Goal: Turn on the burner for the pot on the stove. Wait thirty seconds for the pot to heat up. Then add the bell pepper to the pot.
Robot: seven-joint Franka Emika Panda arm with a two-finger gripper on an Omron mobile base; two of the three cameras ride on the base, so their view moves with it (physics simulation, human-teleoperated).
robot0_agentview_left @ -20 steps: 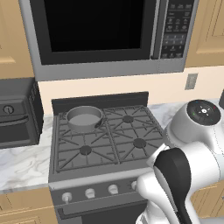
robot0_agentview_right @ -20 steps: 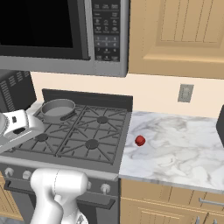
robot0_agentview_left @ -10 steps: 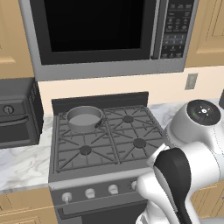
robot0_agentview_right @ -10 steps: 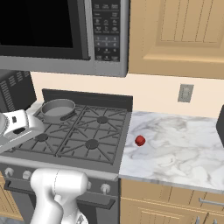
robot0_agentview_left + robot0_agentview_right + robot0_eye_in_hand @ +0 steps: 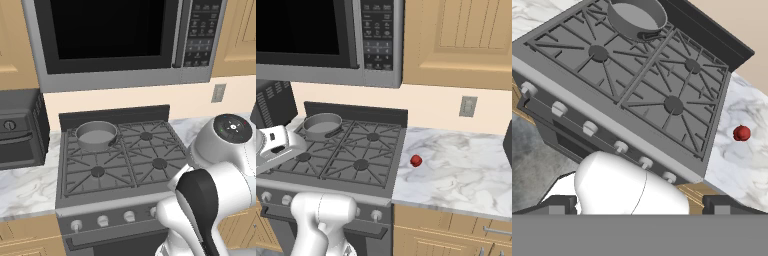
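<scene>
Marble surface (image 5: 456, 175) runs to the right of the stove (image 5: 120, 165), under pale wooden cabinets, with a microwave (image 5: 115, 40) hung above the burners. From my seat, the tool (image 5: 639, 207) sits at the bottom of the hand view, with one dark fingertip (image 5: 559, 205) near each lower corner and wide space between them, so I read it as released and gripping nothing. It is held above and in front of the stove, looking down across the front knobs (image 5: 589, 128) and the black grates. In the right base view the white hand (image 5: 276, 145) hangs over the stove's front left part, clear of the grates.

On the stove, the pot (image 5: 96, 135) stands upright on the back left burner, just in front of the raised back panel, with its short dark handle pointing toward the stove's middle. I cannot tell from these views whether any burner is lit.

To the right of the stove, the bell pepper (image 5: 416, 160) lies on the marble near the stove's right edge, well apart from the pot. The hand view shows it as a small red ball (image 5: 741, 133) beside the front right burner.

Left of the stove stands a dark toaster oven (image 5: 20, 130). A wall outlet (image 5: 468, 106) is set in the wall behind the marble.
</scene>
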